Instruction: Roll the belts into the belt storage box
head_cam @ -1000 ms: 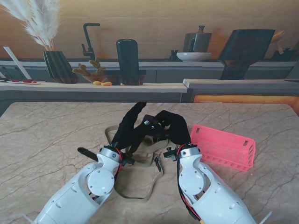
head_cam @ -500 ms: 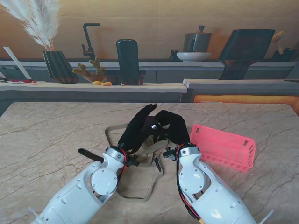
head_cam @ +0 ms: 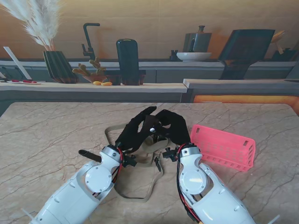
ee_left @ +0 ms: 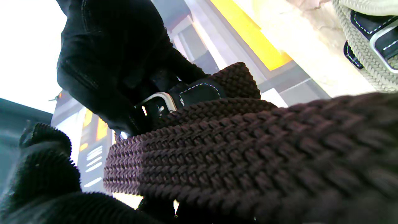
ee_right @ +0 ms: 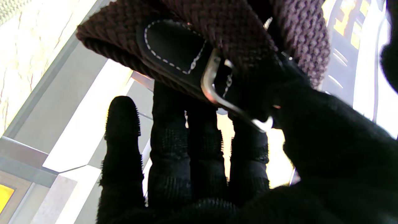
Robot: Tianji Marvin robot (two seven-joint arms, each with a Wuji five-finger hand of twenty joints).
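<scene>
A dark brown woven belt [ee_left: 236,149] with a black leather tab and silver buckle [ee_right: 214,87] is held up off the table between my two black-gloved hands. My left hand [head_cam: 134,132] cups it from the left, and the braid lies across its palm. My right hand [head_cam: 174,125] grips the buckle end, with the thumb [ee_right: 326,146] pressed on the buckle. In the stand view the hands hide most of this belt. A beige woven belt [head_cam: 140,193] lies in a loose loop on the marble table [head_cam: 56,135] under and nearer to me than the hands. The pink storage basket [head_cam: 224,147] stands just right of my right hand.
The beige belt's buckle end [head_cam: 158,163] lies between my two wrists and shows in the left wrist view [ee_left: 370,40]. Beyond the table's far edge runs a counter with a vase, a tap, a dark jar and bowls.
My left hand's fingers, upright a second ago, have tipped a little toward the right hand and are still open. The right hand has barely moved.
</scene>
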